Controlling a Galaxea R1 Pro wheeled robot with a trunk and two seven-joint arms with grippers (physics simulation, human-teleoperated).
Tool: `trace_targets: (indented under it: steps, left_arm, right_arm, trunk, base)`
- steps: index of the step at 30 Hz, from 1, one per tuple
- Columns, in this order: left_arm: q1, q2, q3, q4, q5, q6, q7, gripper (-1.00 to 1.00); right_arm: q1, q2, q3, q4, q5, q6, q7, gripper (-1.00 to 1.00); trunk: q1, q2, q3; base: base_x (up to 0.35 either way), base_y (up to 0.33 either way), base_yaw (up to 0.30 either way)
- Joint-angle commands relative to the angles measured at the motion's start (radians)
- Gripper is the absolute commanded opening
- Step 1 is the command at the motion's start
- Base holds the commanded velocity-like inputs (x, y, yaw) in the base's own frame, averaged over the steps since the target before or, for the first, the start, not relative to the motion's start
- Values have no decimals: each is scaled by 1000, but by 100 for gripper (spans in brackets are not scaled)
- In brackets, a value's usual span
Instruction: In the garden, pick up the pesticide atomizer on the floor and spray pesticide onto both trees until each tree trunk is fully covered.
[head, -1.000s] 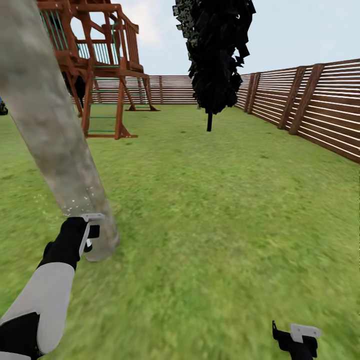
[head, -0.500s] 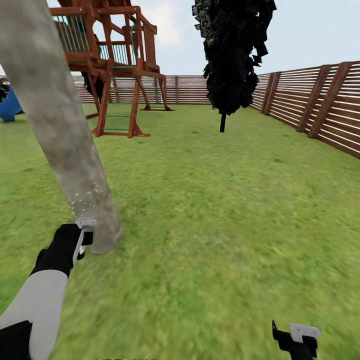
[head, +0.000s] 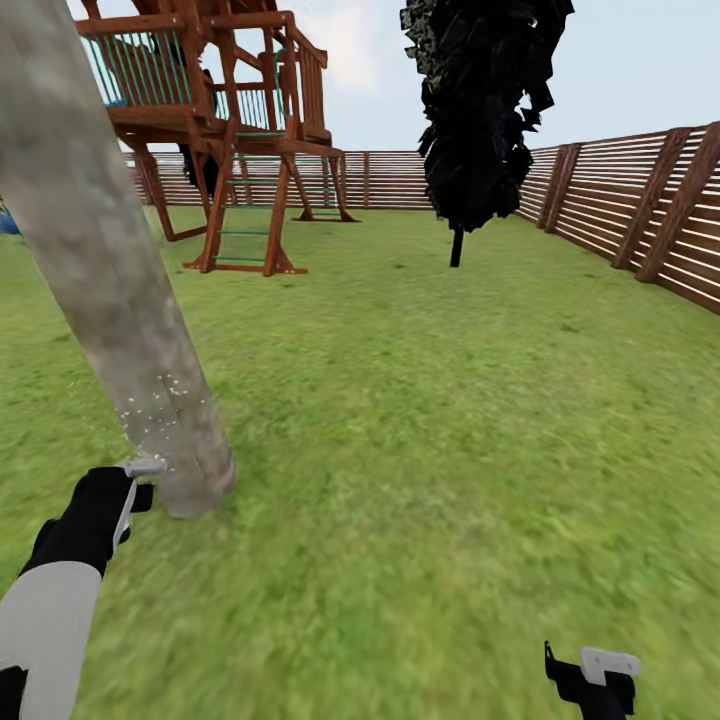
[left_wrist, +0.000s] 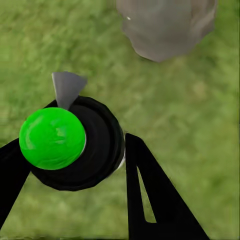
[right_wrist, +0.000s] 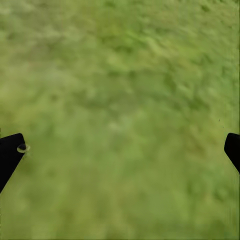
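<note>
We've got the left gripper (left_wrist: 75, 155) clamped on the pesticide atomizer (left_wrist: 72, 145), misting the near-left tree trunk (head: 110, 290). Next, probably aim higher. Right gripper (right_wrist: 120, 150) hangs open over grass.

At about eleven o'clock in the head view stands a reddish-brown wooden play tower (head: 235, 120), with a railed platform on braced legs and green rungs on its ladder (head: 243, 222). A sliver of something blue (head: 5, 218) shows at nine o'clock, beside the picture's edge. At one o'clock rises a narrow dark conifer (head: 487, 105) on a thin black stem, near the fence corner. Overhead is pale blue sky (head: 630, 65) with a soft white cloud (head: 345, 45) at twelve.
</note>
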Motion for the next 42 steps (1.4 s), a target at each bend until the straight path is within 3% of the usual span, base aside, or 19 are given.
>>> trace_targets:
  steps: [1, 3, 5, 7, 18, 22, 26, 28, 32, 42]
  left_arm:
    - [4, -2, 13, 2, 7, 2, 2, -100]
    - [10, -18, 14, 21, 11, -24, 2, -100]
    - [16, -47, 17, 62, 10, -120, 4, -100]
    - [18, -56, 18, 117, 11, -159, 4, -100]
    - [49, -56, 20, 144, 8, -174, 4, -100]
    - [49, -55, 21, 202, 8, -287, 24, -100]
    - [49, -58, 23, 211, 13, -299, 68, -100]
    - [49, -56, 24, 211, 11, -300, 70, -100]
    - [49, -57, 23, 211, 42, -301, 72, -100]
    - [49, -58, 23, 209, 48, -293, 69, -100]
  right_arm:
    - [-1, -1, -6, 2, 11, -4, -5, 100]
    - [-1, 0, -6, 2, 11, -4, -5, 100]
    - [-1, 0, -6, 2, 11, -3, -5, 100]
    - [-1, 0, -6, 2, 11, -3, -5, 100]
    - [-1, -3, -8, 0, 10, -4, -6, 100]
    - [-1, -3, -8, -1, 9, -4, -6, 100]
    - [-1, -3, -7, -1, 9, -4, -6, 100]
    - [-1, -3, -7, -1, 9, -4, -6, 100]
    - [-1, -3, -7, -1, 9, -4, -6, 100]
    - [-1, -3, -7, -1, 9, -4, -6, 100]
  trunk:
    - [0, 0, -1]
    - [0, 0, -1]
    - [0, 0, -1]
    - [0, 0, -1]
    - [0, 0, -1]
    - [0, 0, -1]
    - [0, 0, -1]
    - [0, 0, -1]
    - [0, 0, -1]
    - [0, 0, -1]
  base:
    - [262, -148, 268]
    - [243, -176, 273]
    - [232, -194, 275]
    - [229, -198, 275]
    - [163, -242, 32]
    - [173, -246, 184]
    - [201, -230, 272]
    - [233, -206, 276]
    - [241, -199, 277]
    - [177, -232, 276]
